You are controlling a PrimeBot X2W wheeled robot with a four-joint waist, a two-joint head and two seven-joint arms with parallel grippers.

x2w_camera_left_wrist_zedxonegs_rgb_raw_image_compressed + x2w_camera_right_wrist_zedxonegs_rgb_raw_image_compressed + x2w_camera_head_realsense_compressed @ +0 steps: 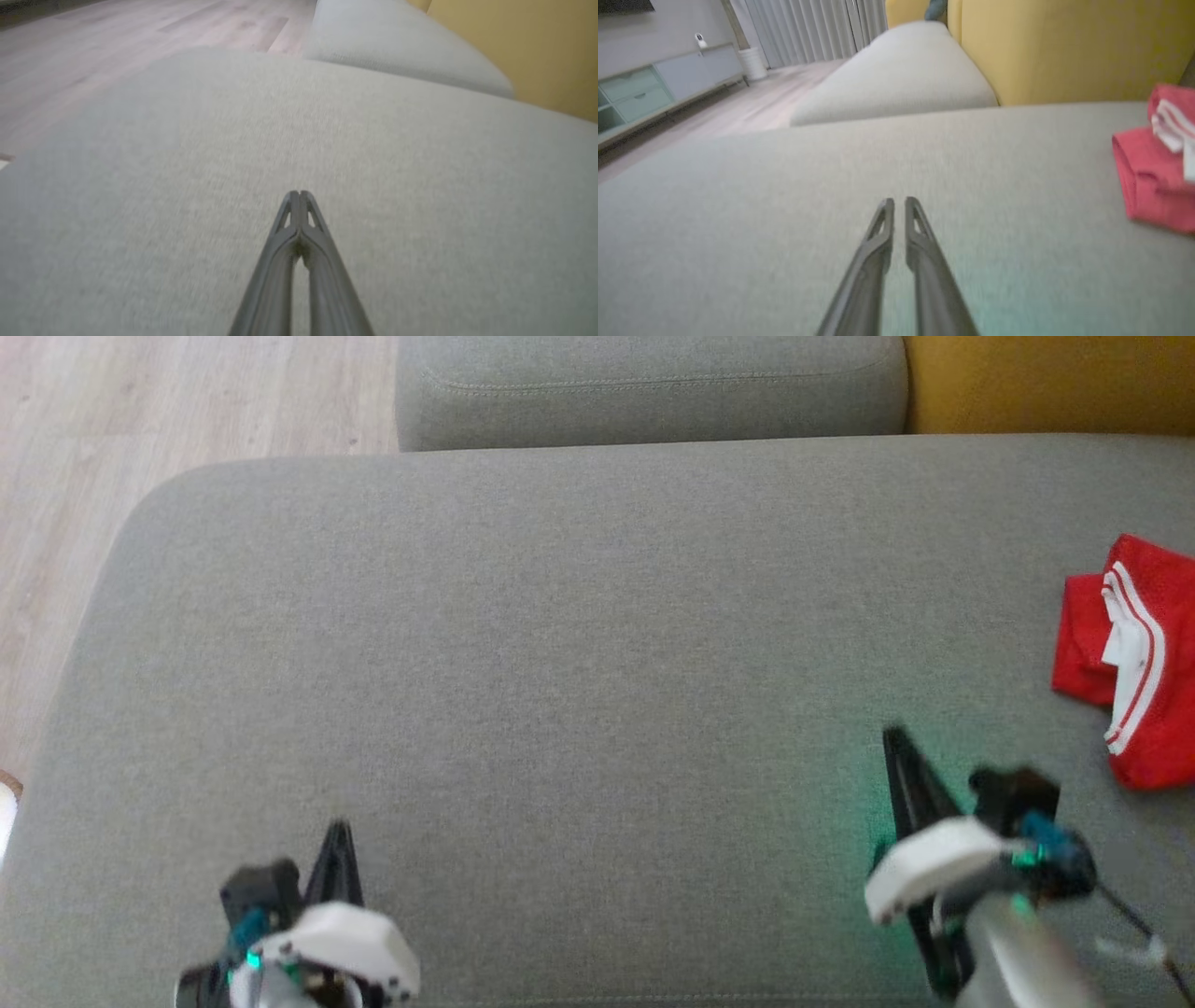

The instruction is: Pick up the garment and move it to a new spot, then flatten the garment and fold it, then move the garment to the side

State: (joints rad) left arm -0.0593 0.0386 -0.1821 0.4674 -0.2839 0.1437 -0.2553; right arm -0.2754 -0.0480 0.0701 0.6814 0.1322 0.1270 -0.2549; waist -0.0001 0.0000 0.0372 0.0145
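Right pincer [899, 200] above cushion [560, 616]; garment [1134, 663] nearby.

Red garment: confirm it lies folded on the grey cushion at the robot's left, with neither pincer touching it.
Wrong side. The red garment lies folded on the grey cushion at the robot's right, not its left; the head view shows it there. Neither the left pincer nor the right pincer touches it.

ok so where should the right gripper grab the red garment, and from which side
Take the rounded red fold at the garment's left end, nearest the right gripper. It stands up off the couch cushion, so a finger could slide under. Come in low across the cushion from the left; the far part runs past the head view's edge.
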